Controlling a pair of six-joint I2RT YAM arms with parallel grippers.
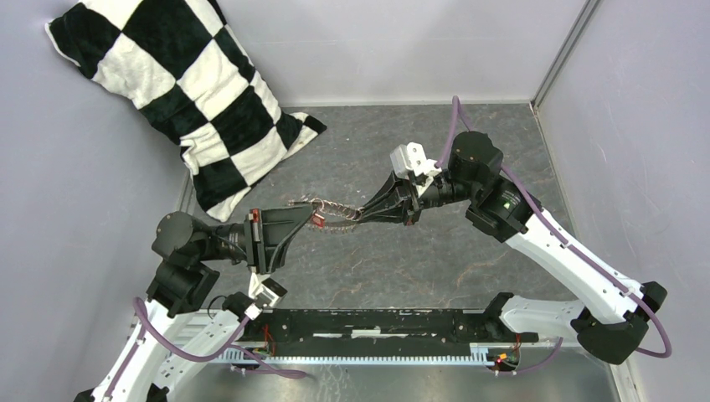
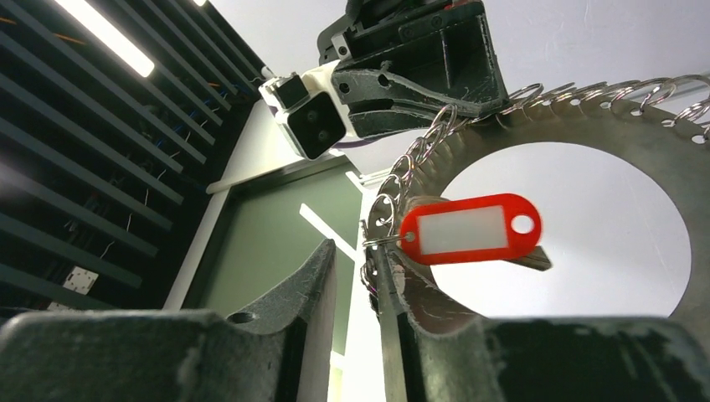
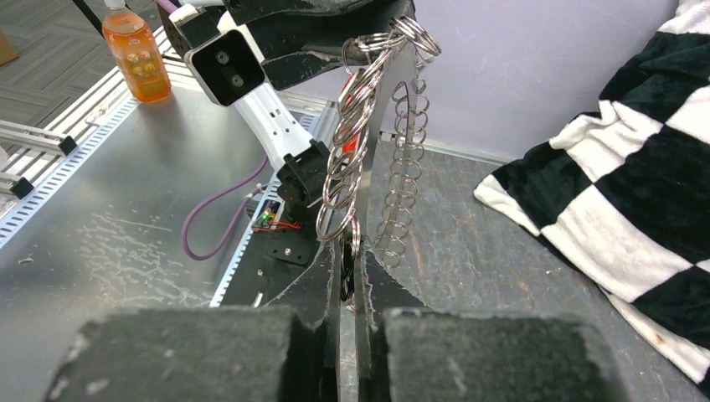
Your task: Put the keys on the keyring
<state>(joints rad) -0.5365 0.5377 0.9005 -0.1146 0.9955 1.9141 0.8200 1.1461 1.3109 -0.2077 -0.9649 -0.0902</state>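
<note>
The keyring (image 2: 636, 126) is a flat metal disc with a hollow centre and several small split rings along its rim, held in the air between both arms. It shows edge-on in the right wrist view as the keyring (image 3: 368, 159) and in the top view as the keyring (image 1: 339, 209). My right gripper (image 3: 350, 272) is shut on its rim. The key with the red tag (image 2: 469, 228) hangs from a small split ring at the rim beside my left gripper (image 2: 356, 260). That gripper's jaws straddle the rim, which lies against one finger with a gap to the other. In the top view the red tag (image 1: 318, 219) sits at the left gripper (image 1: 310, 219).
A black-and-white checkered pillow (image 1: 192, 92) leans in the back left corner. Grey walls close the table on three sides. The arms' black mounting rail (image 1: 368, 322) runs along the near edge. An orange bottle (image 3: 132, 52) stands beyond the rail.
</note>
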